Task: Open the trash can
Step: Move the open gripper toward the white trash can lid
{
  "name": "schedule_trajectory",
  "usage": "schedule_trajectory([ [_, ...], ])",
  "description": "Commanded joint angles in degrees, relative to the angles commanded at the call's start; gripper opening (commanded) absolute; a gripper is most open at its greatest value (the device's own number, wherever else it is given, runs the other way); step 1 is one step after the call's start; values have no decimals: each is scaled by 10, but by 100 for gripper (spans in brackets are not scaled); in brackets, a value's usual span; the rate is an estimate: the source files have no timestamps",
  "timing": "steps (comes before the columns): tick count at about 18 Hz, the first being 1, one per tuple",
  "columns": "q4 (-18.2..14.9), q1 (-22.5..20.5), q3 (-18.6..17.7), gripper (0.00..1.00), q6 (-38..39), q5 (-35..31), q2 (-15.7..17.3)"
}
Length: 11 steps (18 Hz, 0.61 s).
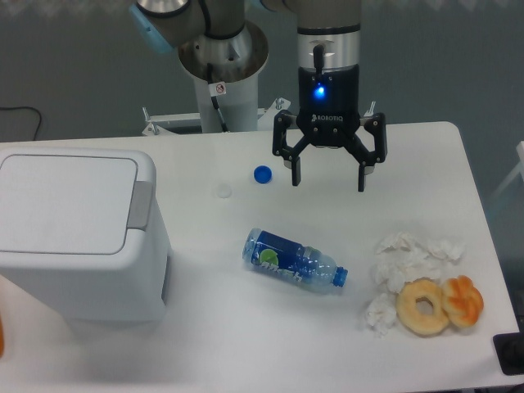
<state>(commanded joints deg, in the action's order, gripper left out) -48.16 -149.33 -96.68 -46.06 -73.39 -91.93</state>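
Camera view from the fixed mount showed the large white boxy plastic trash can (78, 233) standing at the left end of the white tabletop (246, 307), its flat lid shut and its grey push tab (140, 204) facing right, probably so the arm could reach it. The black two-finger gripper (327, 172) hung above the far middle of the tabletop, fingers spread wide and holding nothing, well apart from the trash can; the opening step was not yet begun. One blue-labelled clear plastic bottle (293, 261) lay on its side, its blue cap on, with one small blue bottle cap (262, 173) near the gripper. At the right lay crumpled white tissues (409, 258) and two pastries (440, 304).
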Motion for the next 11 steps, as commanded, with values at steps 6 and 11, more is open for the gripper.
schedule_trajectory([
  [6, 0, 4, 8, 100, 97, 82, 2],
  [11, 0, 11, 13, 100, 170, 136, 3],
])
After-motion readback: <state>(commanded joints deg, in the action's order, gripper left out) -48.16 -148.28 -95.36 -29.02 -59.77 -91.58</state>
